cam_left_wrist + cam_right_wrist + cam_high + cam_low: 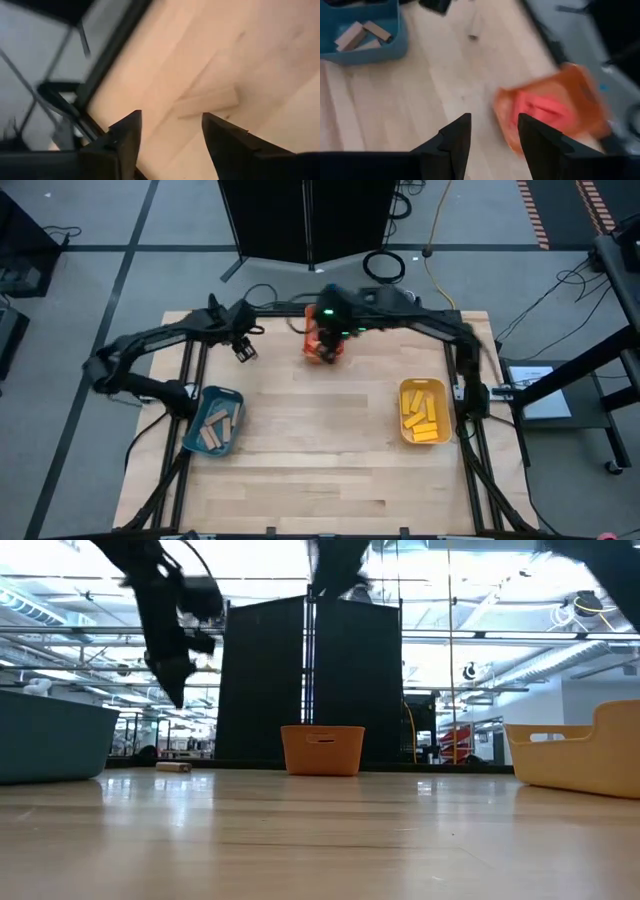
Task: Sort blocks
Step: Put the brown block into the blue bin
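Note:
One tan block (207, 101) lies flat on the table near its far left; it also shows in the low view as the tan block (172, 767). My left gripper (172, 116) hangs open above it, clear of it, and is seen as the left gripper (243, 346) from above. My right gripper (492, 120) is open with nothing between its fingers, high over the orange bin (550, 112), which holds red blocks (540, 107). The teal bin (213, 420) holds tan blocks (362, 34). The yellow bin (423, 412) holds yellow blocks (424, 415).
The orange bin (322, 345) stands at the table's far middle, partly under my right arm. The teal bin is near the left edge and the yellow bin near the right edge. Bare wooden tabletop (320, 440) lies between them and toward the near edge.

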You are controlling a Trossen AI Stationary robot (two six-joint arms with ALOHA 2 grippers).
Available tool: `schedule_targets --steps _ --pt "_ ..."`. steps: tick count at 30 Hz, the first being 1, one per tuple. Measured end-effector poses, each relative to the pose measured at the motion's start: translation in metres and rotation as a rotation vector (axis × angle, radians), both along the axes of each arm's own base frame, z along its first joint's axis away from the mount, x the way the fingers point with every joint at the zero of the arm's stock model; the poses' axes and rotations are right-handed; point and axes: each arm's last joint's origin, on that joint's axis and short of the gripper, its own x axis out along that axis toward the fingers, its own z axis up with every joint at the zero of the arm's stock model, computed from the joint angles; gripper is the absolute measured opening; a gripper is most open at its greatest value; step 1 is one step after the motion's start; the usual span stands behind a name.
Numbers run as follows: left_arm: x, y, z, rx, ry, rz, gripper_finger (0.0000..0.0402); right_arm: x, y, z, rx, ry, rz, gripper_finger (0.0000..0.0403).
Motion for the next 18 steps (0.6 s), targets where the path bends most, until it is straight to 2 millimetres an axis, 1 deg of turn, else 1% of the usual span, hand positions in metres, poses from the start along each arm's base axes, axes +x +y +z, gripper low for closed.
schedule_targets --steps 2,3,4,6,9,10,12,14,16,18 --pt "0.003 0.009 -0.015 -0.048 0.035 0.052 0.0187 -0.023 0.013 0.021 -0.054 0.021 -0.039 0.0155" --pt "0.003 0.012 -0.021 -0.072 0.052 0.08 0.0172 -0.033 0.02 0.029 -0.085 0.034 -0.059 0.0155" --pt "0.004 0.016 -0.027 -0.094 0.065 0.095 0.0154 -0.038 0.026 0.033 -0.117 0.042 -0.079 0.0155" --pt "0.005 0.021 -0.037 -0.146 0.067 0.117 0.0108 -0.049 0.04 0.043 -0.178 0.034 -0.109 0.0155" --pt "0.008 0.026 -0.044 -0.186 0.032 0.128 0.0028 -0.089 0.056 0.081 -0.246 -0.06 -0.158 0.0155" --pt "0.008 0.028 -0.046 -0.19 0.027 0.133 0.0015 -0.1 0.06 0.088 -0.265 -0.077 -0.177 0.0155" --pt "0.008 0.03 -0.049 -0.194 0.026 0.157 0.0011 -0.112 0.065 0.095 -0.287 -0.085 -0.197 0.0155" --pt "0.01 0.033 -0.053 -0.195 0.024 0.165 0.0011 -0.116 0.071 0.095 -0.278 -0.071 -0.188 0.0155" --pt "0.012 0.034 -0.059 -0.211 0.037 0.177 0.0005 -0.115 0.078 0.091 -0.269 -0.05 -0.183 0.0155" --pt "0.015 0.035 -0.067 -0.222 0.049 0.184 0.0002 -0.119 0.082 0.095 -0.281 -0.071 -0.195 0.0155"
